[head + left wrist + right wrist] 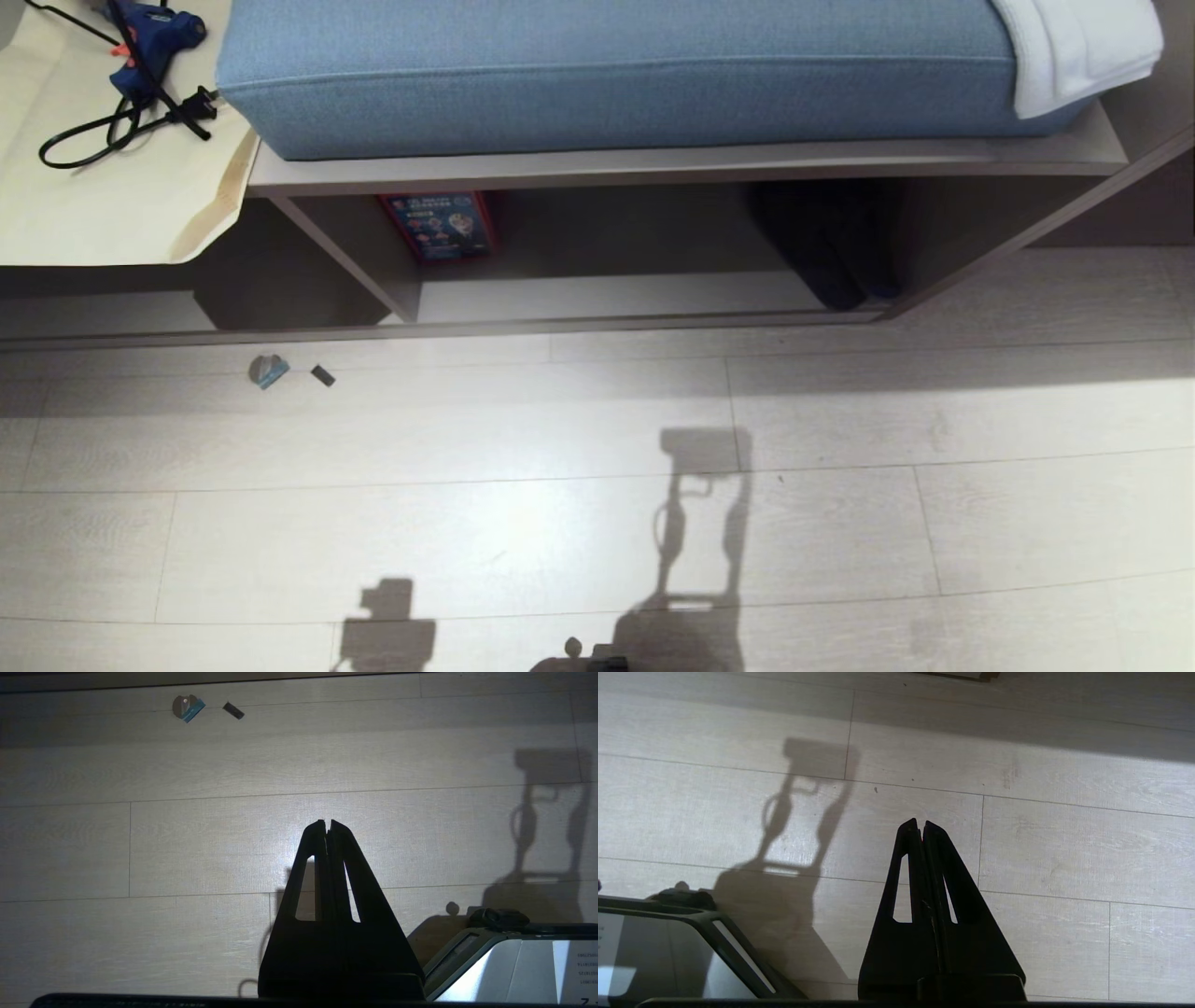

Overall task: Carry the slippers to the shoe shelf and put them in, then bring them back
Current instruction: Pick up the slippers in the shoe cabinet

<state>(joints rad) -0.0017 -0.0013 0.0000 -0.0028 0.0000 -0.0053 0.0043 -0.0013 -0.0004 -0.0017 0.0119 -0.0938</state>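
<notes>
Pale plank floor (597, 485); dark slippers (831, 252) deep inside beige shoe shelf (653, 299).

shoe shelf (616, 299) middle open, box (439, 224) left

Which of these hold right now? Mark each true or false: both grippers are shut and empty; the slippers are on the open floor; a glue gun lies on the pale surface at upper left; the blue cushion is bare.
1. Both grippers shut and empty: true. The left gripper and right gripper hang over bare floor.
2. Slippers on open floor: false. A dark pair, apparently the slippers, sits inside the shoe shelf, at its right end.
3. Glue gun at upper left: true.
4. Blue cushion bare: false. A white towel lies on it.
</notes>
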